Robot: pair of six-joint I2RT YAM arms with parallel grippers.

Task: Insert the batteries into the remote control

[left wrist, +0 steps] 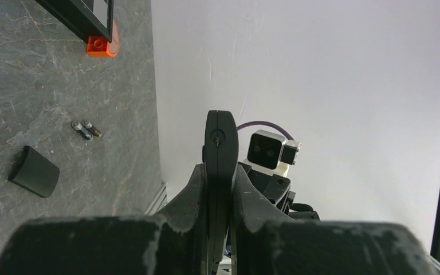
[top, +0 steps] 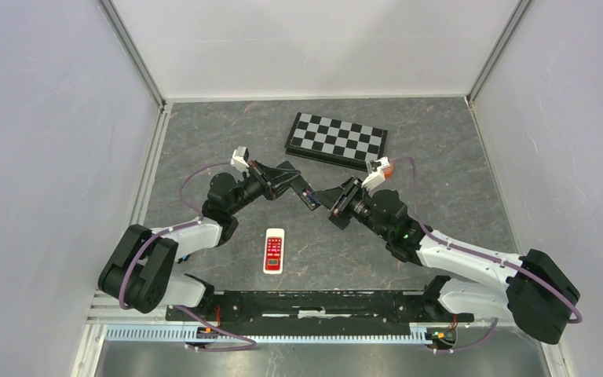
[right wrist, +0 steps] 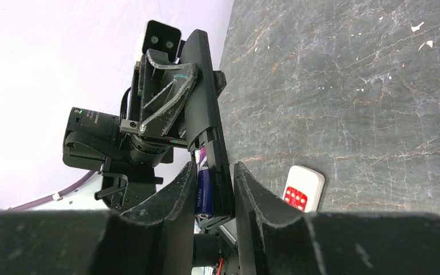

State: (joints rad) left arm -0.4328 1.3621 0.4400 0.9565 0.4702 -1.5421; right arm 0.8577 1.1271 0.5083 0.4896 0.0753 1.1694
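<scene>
Teamwork in midair: left gripper [left wrist: 219, 172] clamps the black remote [left wrist: 220, 137], right gripper [right wrist: 213, 169] pinches its open end across a seated battery [right wrist: 204, 189].

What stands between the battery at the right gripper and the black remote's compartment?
Nothing visible. The cover lies off on the table, and the battery already sits in the open compartment of the black remote, pinched by the right gripper; the left gripper holds the remote.

The grey table [top: 440, 157] bears a chessboard [top: 336, 139], white remote [top: 274, 250], two batteries [left wrist: 86, 130], orange brick [left wrist: 100, 45] and, seemingly, a battery cover [left wrist: 34, 171].
</scene>
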